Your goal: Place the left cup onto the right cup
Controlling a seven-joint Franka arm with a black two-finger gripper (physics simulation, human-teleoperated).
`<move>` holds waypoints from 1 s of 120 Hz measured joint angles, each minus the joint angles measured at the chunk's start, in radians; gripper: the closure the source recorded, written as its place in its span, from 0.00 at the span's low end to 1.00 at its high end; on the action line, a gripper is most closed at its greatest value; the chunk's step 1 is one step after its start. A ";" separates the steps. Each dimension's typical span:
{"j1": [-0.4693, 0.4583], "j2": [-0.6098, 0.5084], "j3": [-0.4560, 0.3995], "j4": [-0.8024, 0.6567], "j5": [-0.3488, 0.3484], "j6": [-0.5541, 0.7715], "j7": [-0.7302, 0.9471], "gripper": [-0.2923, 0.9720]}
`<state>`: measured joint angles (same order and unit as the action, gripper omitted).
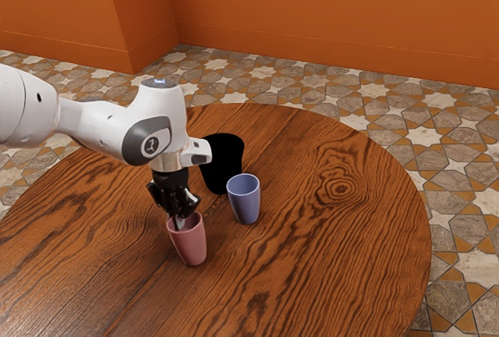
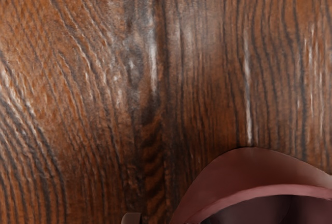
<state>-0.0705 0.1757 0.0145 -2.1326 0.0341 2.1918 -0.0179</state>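
Poised with gripper at pink cup rim on worktop; pinching or spread, cannot tell; purple cup near, apart.

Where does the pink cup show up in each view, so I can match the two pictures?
Exterior view: the pink cup stands on the wooden table, directly under the gripper, with the purple cup to the exterior view's right of it.
Wrist view: the pink cup shows as a curved rim close under the hand.
Shared landmark: the wooden table with its dark grain, right beside the cup.
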 joint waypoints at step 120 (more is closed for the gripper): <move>-0.056 -0.103 -0.032 0.260 -0.021 -0.118 -0.126 0.85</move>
<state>-0.1262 0.0729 -0.0179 -1.8729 0.0134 2.0735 -0.1436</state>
